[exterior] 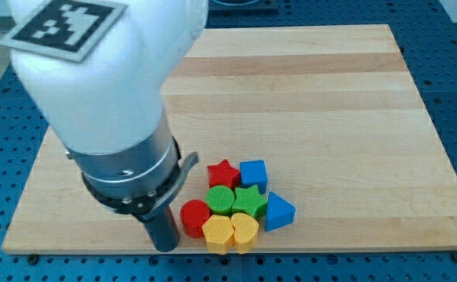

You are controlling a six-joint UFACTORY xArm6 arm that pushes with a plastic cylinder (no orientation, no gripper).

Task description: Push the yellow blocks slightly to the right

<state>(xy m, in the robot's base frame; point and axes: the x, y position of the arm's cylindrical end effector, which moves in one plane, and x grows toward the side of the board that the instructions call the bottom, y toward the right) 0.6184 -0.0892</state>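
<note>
Two yellow blocks lie side by side near the board's bottom edge: a yellow hexagon (217, 232) on the left and a yellow heart-like block (245, 230) on the right. They are the lowest pieces of a tight cluster. My tip (165, 246) is at the end of the dark rod, just left of the red cylinder (194, 217) and left of the yellow hexagon, with a small gap to both.
The cluster also holds a red star (223, 173), a blue cube (253, 174), a green cylinder (221, 199), a green star (248, 200) and a blue triangular block (279, 212). The wooden board (306, 94) lies on a blue perforated table. The arm's white body covers the view's upper left.
</note>
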